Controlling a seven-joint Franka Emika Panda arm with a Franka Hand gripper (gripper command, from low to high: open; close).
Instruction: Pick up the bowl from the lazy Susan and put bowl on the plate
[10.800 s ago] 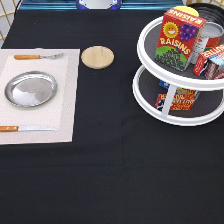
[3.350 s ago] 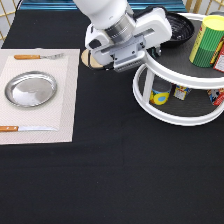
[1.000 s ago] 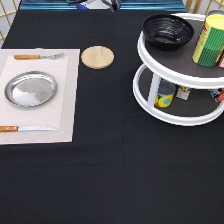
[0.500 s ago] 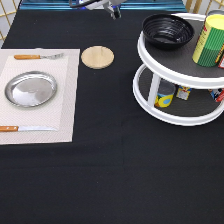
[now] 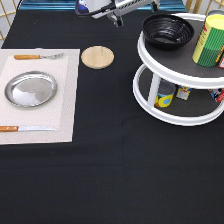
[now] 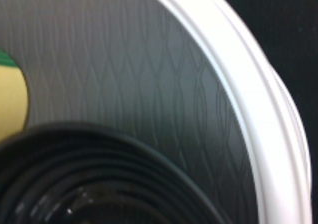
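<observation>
The black ridged bowl (image 5: pixel 167 31) sits on the top tier of the white lazy Susan (image 5: pixel 150 60), at the exterior view's upper right. The silver plate (image 5: pixel 31 89) lies empty on a pale placemat at the exterior view's left. My gripper (image 5: pixel 116 19) hangs at the exterior view's top edge, just left of the bowl and above the table, touching nothing. In the wrist view the bowl's rim (image 6: pixel 103 170) shows close by on the turntable's dark grey surface (image 6: pixel 141 70), inside its white edge (image 6: pixel 253 115).
A yellow-green can (image 5: pixel 212 40) stands next to the bowl on the top tier and shows in the wrist view (image 6: pixel 6 100). A small can and small boxes stand on the lower tier. A wooden coaster (image 5: pixel 97 56), a fork (image 5: pixel 37 56) and a knife (image 5: pixel 25 128) lie around the plate.
The turntable has been turned, so the bowl now stands where a raisin box was. The arm drew back and has come further in along the top edge over the last second.
</observation>
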